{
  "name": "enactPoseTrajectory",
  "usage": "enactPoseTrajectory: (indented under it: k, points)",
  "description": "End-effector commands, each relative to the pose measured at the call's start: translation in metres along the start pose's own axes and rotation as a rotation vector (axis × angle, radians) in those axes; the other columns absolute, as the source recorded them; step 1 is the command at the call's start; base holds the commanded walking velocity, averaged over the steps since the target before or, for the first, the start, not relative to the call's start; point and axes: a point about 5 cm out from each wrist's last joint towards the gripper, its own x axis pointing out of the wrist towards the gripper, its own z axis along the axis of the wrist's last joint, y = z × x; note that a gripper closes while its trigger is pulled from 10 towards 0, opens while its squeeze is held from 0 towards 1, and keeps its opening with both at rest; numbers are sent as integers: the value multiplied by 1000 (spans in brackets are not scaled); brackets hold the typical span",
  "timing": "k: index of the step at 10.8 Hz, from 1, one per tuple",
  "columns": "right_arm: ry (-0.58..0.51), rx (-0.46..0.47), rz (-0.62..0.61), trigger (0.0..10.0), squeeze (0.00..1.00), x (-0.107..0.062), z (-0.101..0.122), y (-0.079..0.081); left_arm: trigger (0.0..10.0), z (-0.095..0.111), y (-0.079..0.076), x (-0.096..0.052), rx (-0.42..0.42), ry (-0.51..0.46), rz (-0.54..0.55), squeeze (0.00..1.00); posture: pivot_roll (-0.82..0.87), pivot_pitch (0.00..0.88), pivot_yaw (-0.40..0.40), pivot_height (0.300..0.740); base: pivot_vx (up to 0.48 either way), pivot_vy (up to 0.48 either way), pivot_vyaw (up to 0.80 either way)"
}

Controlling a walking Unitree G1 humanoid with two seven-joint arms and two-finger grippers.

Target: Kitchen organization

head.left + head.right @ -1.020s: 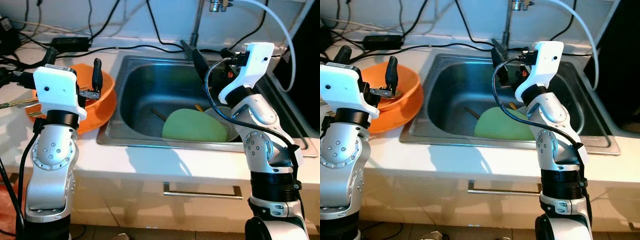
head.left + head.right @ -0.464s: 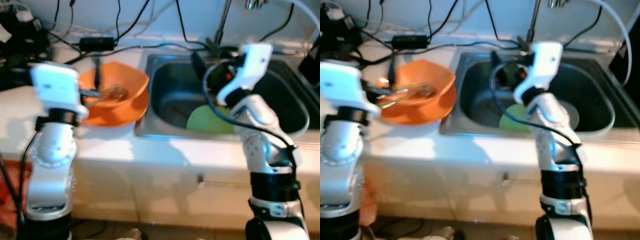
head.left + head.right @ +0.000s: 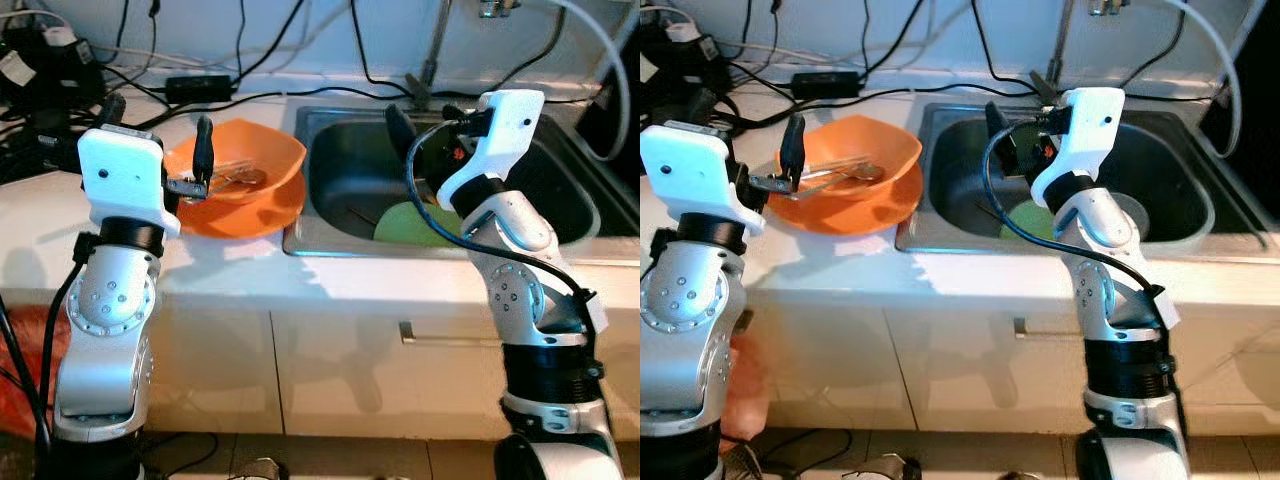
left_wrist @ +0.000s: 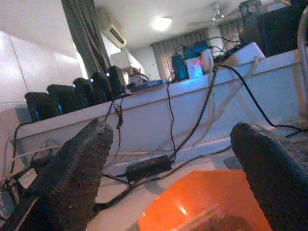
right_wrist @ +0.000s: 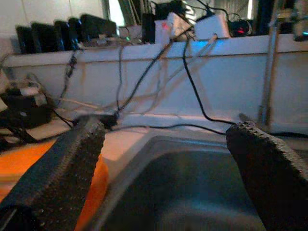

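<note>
- Left gripper [image 3: 155, 140] up in the upper left of the left eye frame, fingers spread wide, nothing between them, hanging just over the near rim of the orange bowl [image 3: 270, 160].
- Orange bowl sitting on a matching orange plate [image 3: 262, 212] on the white counter [image 3: 230, 278], right beside the left edge of the sink [image 3: 330, 215]. Looks like some utensils [image 3: 232, 178] lying in the bowl, long axis roughly left-to-right across the frame, handles toward the left gripper. Too small to tell forks from spoons.
- Right gripper [image 5: 168, 144] also splayed wide and empty, upper middle of the left eye frame, poised above the sink.
- Green plate [image 3: 415, 222] lying down in the sink basin, below and slightly right of the right gripper, partly hidden behind the right arm.
- Best guess: bowl stuff belongs to the left arm, already practically on top of it, while the sink dishes sit closer to the right one.
- Tangle of black cables [image 3: 250, 60] along the back wall, worth avoiding.
</note>
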Motion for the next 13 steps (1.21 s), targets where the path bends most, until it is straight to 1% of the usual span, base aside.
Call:
enactPoseTrajectory:
  k: [1, 3, 4, 5, 7, 8, 9, 11, 13]
  points:
    - [40, -17, 25, 10000, 0, -1, -5, 3, 10000, -4, -2, -2, -12, 22, -15, 0, 92, 69, 10, 740, 0, 0, 0]
    - [103, -35, 95, 10000, 0, -3, -15, 13, 10000, -13, -3, -1, -72, 88, -6, 0, 90, 70, 7, 740, 0, 0, 0]
    - [127, -35, 120, 10000, 0, -4, -18, 15, 10000, -14, -2, -1, -83, 91, -3, 0, 90, 70, 7, 740, 0, 0, 0]
    - [149, -48, 154, 10000, 0, -6, -21, 19, 10000, -12, -3, 1, -103, 90, -13, 0, 89, 72, 7, 740, 458, 0, 0]
    - [154, -51, 158, 10000, 0, -6, -22, 19, 10000, -10, -3, 3, -101, 88, -10, 0, 88, 71, 8, 740, 465, 0, 0]
    - [155, -51, 159, 10000, 0, -7, -22, 20, 10000, -10, -4, 2, -108, 82, -9, 0, 88, 71, 9, 740, 0, 0, 0]
    - [153, -49, 160, 10000, 0, -7, -21, 20, 10000, -10, -6, 1, -100, 77, -21, 0, 88, 72, 8, 740, 0, 0, 0]
    - [126, -57, 155, 10000, 0, -6, -18, 22, 10000, -7, -10, 2, -116, 66, -28, 0, 86, 71, 6, 740, 0, 0, 0]
    - [23, -27, 136, 10000, 0, -8, -2, 22, 10000, -6, -2, -1, -99, 54, 6, 0, 86, 71, 6, 740, 0, 0, 0]
